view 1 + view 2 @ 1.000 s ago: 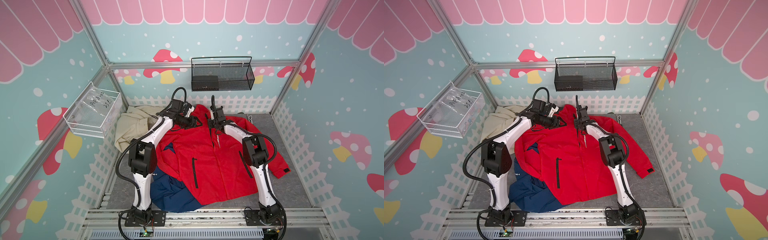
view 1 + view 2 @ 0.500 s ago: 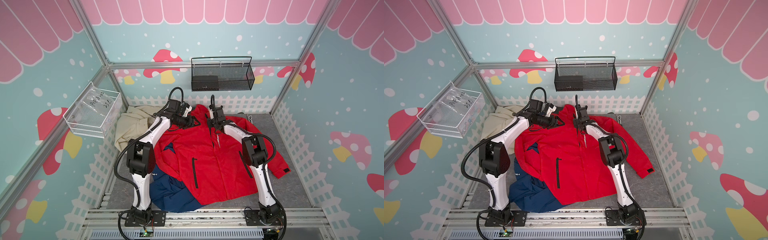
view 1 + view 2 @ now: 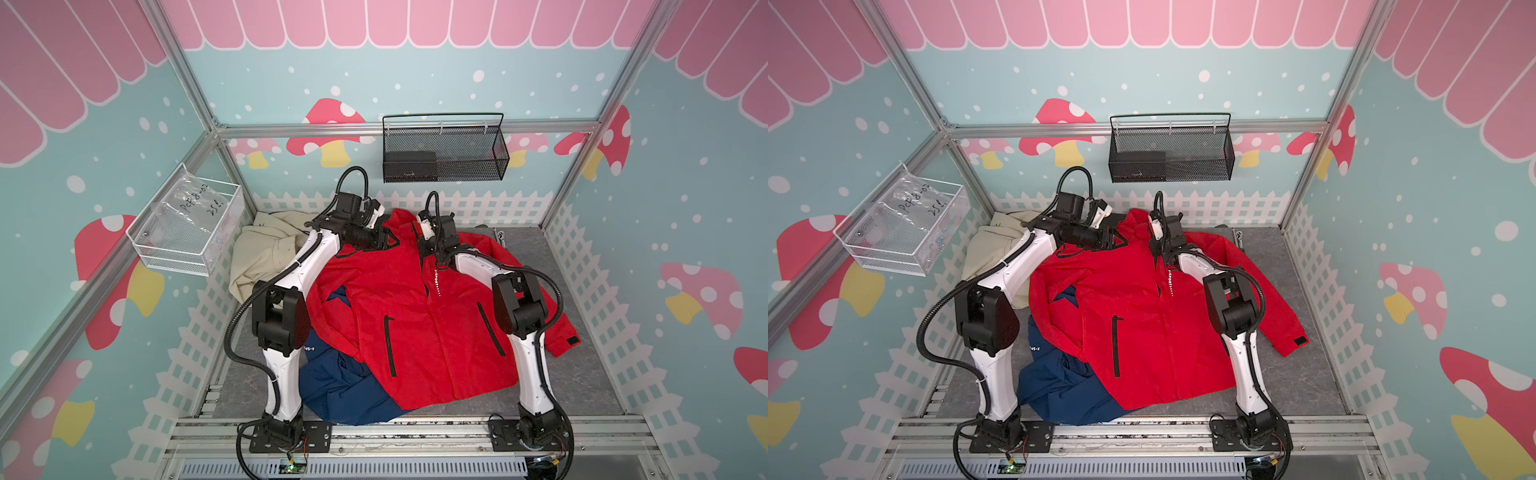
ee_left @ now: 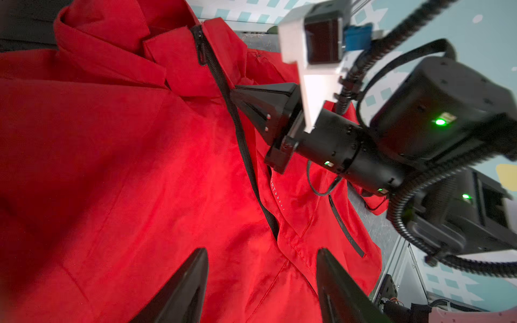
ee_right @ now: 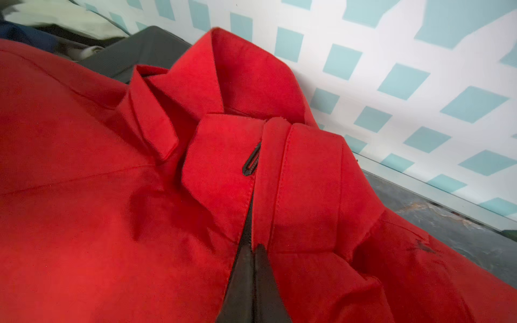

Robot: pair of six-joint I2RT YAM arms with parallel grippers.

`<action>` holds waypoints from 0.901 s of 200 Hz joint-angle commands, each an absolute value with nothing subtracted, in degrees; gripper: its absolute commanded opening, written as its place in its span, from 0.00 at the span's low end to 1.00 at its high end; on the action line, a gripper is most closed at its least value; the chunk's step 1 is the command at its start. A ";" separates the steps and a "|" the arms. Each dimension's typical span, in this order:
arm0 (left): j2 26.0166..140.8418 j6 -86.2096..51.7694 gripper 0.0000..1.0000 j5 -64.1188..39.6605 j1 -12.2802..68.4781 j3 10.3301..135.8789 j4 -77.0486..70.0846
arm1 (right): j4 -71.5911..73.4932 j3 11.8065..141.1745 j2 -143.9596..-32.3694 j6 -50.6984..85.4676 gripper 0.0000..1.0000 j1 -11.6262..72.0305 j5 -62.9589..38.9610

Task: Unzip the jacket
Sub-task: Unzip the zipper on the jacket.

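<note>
The red jacket (image 3: 415, 324) (image 3: 1142, 332) lies front up on the grey table, collar toward the back fence. Its black zipper (image 4: 243, 145) runs closed down the front. The dark pull (image 5: 251, 160) lies loose by the collar and nothing holds it. My right gripper (image 5: 253, 250) (image 3: 424, 249) is shut, with its tips pressed onto the zipper line a little below the pull. My left gripper (image 4: 263, 251) (image 3: 384, 241) is open, with nothing between its fingers. It hovers over the jacket's chest beside the collar, apart from the right gripper.
A blue garment (image 3: 336, 386) lies partly under the jacket at the front left, and a beige one (image 3: 262, 249) at the back left. A black wire basket (image 3: 444, 153) hangs on the back wall, a white one (image 3: 187, 228) on the left wall. A white picket fence (image 3: 519, 208) rings the table.
My right gripper's jaws have come fully together on the zipper line. The left arm has shifted only slightly and its gripper has stayed open.
</note>
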State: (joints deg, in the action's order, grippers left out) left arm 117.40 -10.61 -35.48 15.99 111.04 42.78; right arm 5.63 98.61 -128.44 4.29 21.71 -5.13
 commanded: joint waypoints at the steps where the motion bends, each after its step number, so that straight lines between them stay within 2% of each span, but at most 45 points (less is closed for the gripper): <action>1: 114.99 -6.70 0.63 -34.06 16.17 111.03 44.38 | 15.67 93.38 -121.57 2.15 0.00 21.62 -10.67; 56: 113.86 9.81 0.64 -34.56 15.79 114.06 44.46 | 36.08 76.06 -111.39 -0.67 0.00 20.70 -20.27; 122: 112.94 46.43 0.64 -45.67 13.33 113.10 43.12 | 48.15 65.72 -104.56 -2.22 0.00 16.79 -33.73; 180: 119.35 48.93 0.64 -50.74 14.19 121.07 33.77 | 58.46 59.30 -101.70 -4.79 0.00 16.18 -40.89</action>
